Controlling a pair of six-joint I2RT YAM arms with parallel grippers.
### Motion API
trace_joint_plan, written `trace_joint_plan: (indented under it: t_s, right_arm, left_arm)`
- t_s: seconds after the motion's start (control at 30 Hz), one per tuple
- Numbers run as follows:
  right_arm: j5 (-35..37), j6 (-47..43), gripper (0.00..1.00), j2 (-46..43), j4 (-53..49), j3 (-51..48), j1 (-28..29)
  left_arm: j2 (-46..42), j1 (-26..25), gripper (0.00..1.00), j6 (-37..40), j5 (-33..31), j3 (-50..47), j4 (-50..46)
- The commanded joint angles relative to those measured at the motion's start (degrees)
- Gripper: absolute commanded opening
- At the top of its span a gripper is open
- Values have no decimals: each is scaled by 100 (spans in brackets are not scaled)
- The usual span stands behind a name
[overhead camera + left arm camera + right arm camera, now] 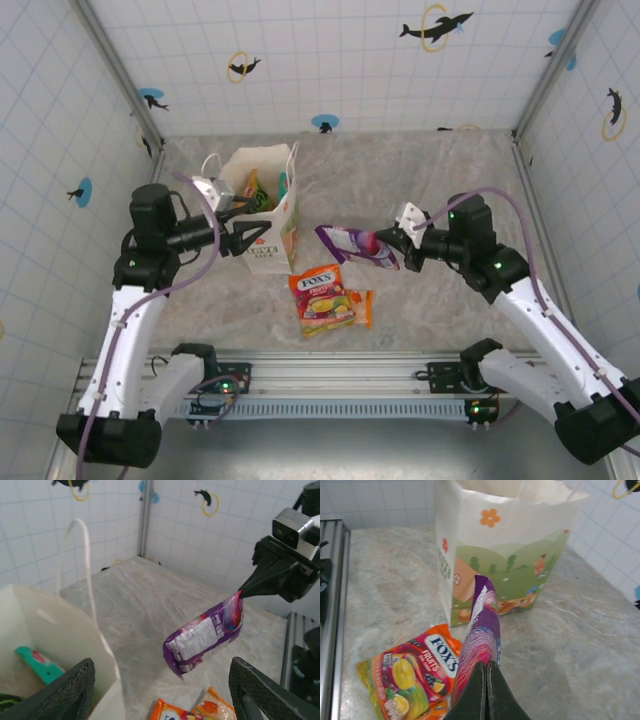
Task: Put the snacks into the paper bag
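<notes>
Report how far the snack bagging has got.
Done: a teal flat packet and a yellow-green one lie inside the cream-white flower-printed paper bag. In hand: the right gripper pinches a glossy purple packet above the table; the left gripper hangs open by the bag's mouth. Left: the red FOX'S packet and the orange packet partly beneath it.

The top camera looked steeply down over the whole surface (pixel 420 180); both wrist cameras sat close — facing each other, sharing the purple packet (pixel 205 640).
</notes>
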Motion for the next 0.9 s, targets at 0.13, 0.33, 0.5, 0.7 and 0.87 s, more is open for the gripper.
trace_joint_plan:
  t_s: [0.13,0.33,0.5,0.7,0.87]
  right_arm:
    - [-117,-314,0,89,-31,417,402]
    - [-416,-374,0,162,69,417,528]
    - [-576,-354,0,246,164,475,675]
    - [-839,-421,0,394,188,611,861]
    - [-958,-437,0,495,195,704,999]
  left_arm:
    - [658,-1107,70,1461,-530,849,-1514]
    - [1127,-2094,69,2008,-825,1225,-2171]
    - [1438,-2632,70,2091,-1396,1279,-2261]
    - [1804,-3095,71,2095,-2187,1335,-2203]
    - [2058,-3260,71,2082,-2246,1450,-2201]
